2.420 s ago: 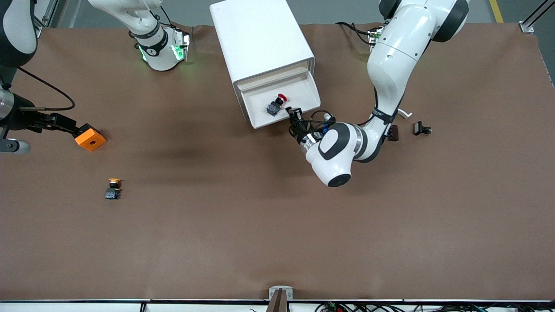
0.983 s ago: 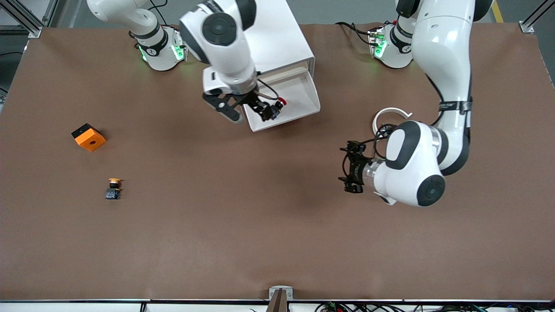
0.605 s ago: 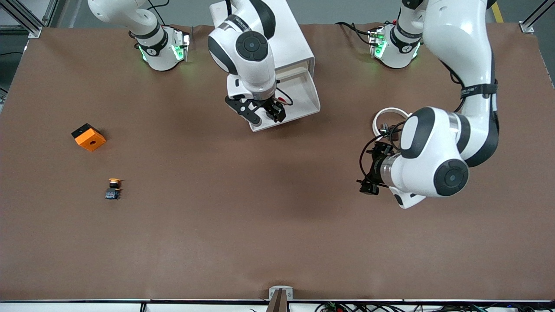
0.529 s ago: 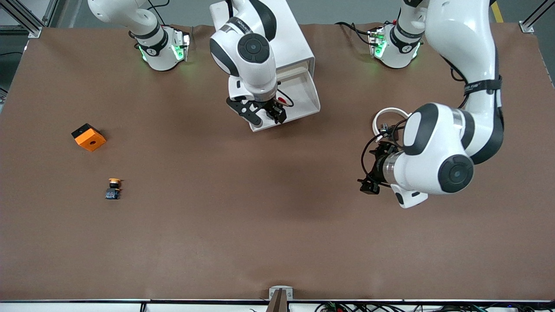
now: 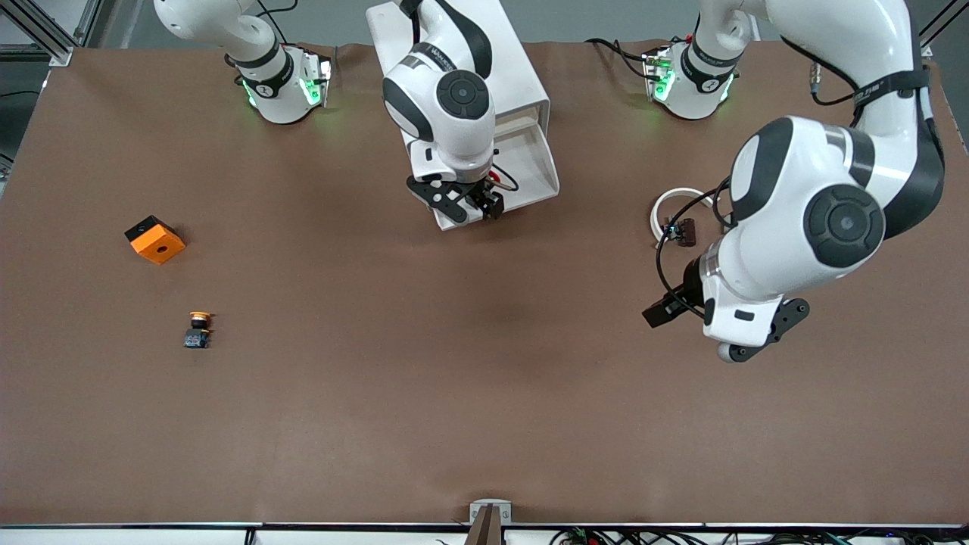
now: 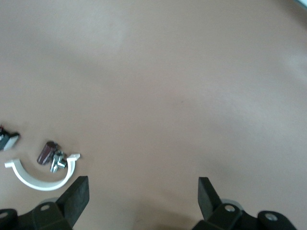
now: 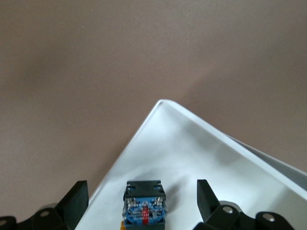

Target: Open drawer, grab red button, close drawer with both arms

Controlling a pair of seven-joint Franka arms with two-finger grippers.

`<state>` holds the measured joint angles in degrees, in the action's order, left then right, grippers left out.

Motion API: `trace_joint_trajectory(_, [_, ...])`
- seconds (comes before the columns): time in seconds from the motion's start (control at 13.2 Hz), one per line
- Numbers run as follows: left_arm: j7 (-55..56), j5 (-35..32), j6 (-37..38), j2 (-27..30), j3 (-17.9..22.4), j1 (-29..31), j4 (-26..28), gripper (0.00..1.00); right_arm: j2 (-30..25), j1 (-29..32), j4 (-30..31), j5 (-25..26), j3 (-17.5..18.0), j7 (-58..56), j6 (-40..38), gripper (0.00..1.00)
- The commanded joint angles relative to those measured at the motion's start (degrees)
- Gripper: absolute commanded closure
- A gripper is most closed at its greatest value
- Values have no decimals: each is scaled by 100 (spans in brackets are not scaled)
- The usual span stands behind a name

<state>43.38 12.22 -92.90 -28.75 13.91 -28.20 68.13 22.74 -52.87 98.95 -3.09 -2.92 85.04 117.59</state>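
Orange block [image 5: 154, 240] and yellow-capped button [image 5: 197, 330] toward right arm's end; white ring [image 5: 669, 206], small dark part [image 5: 686, 232] toward left arm's end.

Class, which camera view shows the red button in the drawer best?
The right wrist view: the button lies unobstructed in the drawer, between the open right gripper's fingers. The front view shows only a red sliver beneath that gripper. The left wrist view doesn't show it.

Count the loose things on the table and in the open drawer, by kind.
Buttons: 2 (red button in the drawer, yellow button on the table)
Orange block: 1
White ring: 1
Brown part: 1
Black clip: 1
Total: 6
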Motion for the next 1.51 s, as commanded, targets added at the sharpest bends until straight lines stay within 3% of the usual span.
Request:
trace_joint_trajectory(0.0, [-496, -141, -220, 255, -64, 33, 358, 0, 20, -153, -25, 98, -60, 83, -17, 0])
trace_joint_trajectory(0.3, [-1164, -150, -308, 510, -64, 113, 850, 0, 46, -241, -33, 98, -60, 48, -26, 0])
trace_joint_trajectory(0.53, [-1288, -150, -308, 484, -55, 121, 860, 0, 73, -276, -33, 98, -60, 31, -26, 0])
trace_joint_trajectory(0.76, [-1279, -150, -290, 440, -55, 104, 869, 0, 99, -267, -42, 90, -60, -83, -35, 14])
trace_joint_trajectory(1.06, [-1279, -150, -281, 396, -64, 95, 860, 0, 99, -259, -51, 81, -60, -92, -26, 77])
trace_joint_trajectory(1.21, [-1262, -150, -272, 396, -55, 69, 860, 0, 99, -267, -60, 81, -60, -84, -26, 100])
trace_joint_trajectory(1.44, [-1165, -150, -281, 387, -55, 25, 869, 0, 82, -180, -191, 63, -68, -101, -61, 100])
